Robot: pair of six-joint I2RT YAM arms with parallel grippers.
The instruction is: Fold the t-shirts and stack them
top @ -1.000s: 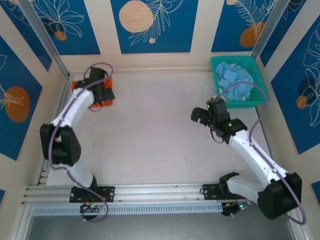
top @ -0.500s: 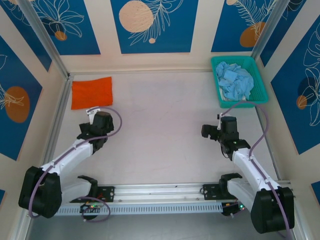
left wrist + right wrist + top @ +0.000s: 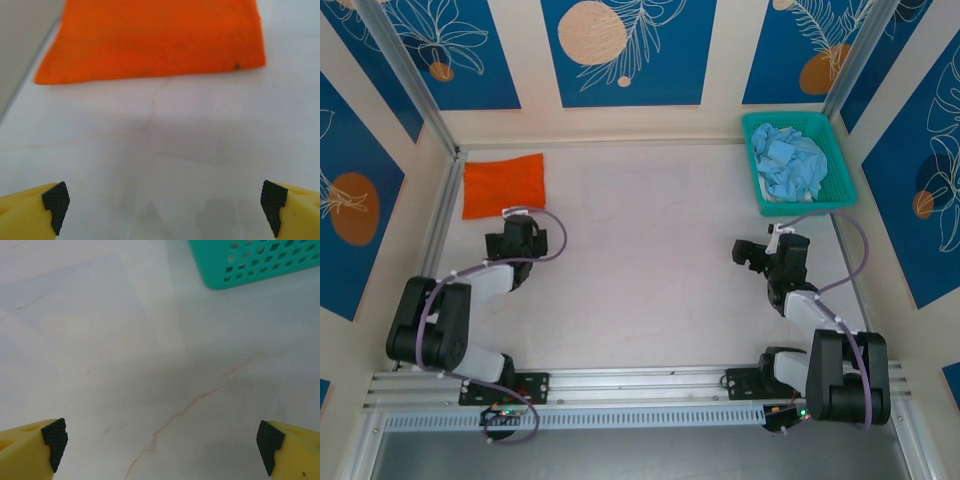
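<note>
left end effector [image 3: 516, 230], wide and empty, hovers just near of the folded orange t-shirt [image 3: 503, 185] at far left, while right end effector [image 3: 772, 248], equally wide, has the crumpled blue t-shirts [image 3: 790, 165] just beyond it in the far-right basket [image 3: 752, 160], making it likely the nearer arm.

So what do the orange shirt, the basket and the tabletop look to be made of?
The orange shirt: soft matte cloth, by its limp folded edge. The basket: teal plastic, likely, smooth with moulded rows of holes. The tabletop: hard, pale, faintly glossy, marble-like veins; stone or laminate, unclear.
</note>
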